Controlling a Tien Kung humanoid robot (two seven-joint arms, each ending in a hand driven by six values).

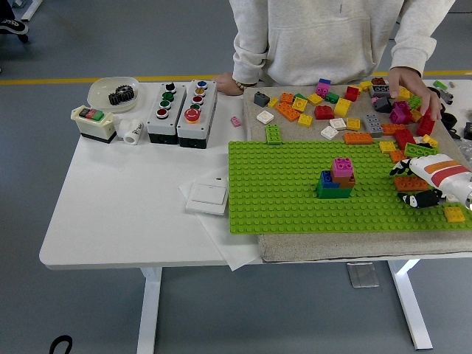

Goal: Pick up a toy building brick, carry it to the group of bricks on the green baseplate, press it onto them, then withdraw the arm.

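Here's the white counter (125,214), and spread across its right half is the green baseplate (280,192), lying on a beige mat (332,243). At the far side stands a person in a pale hooded top (324,37), one hand (414,85) down among the loose bricks (332,110) scattered beyond the baseplate, the other (230,82) resting near the far edge by the control boxes. Over on the left of the counter sit two grey push-button boxes (181,112), a small switch box (94,122) and a white dish holding a black gear (113,93); a white wall switch (206,197) lies on a sheet of paper just beside the baseplate. In from the right edge comes the right hand (422,181), white and orange shell over black fingers (428,198), and those fingers are open beside an orange brick (411,183), sitting on the baseplate's right side. The brick stack (336,179), green at the bottom, blue and orange above, pink on top, sits mid-plate, well apart from that hand. A lone yellow brick (454,214) rests near the plate's right corner.
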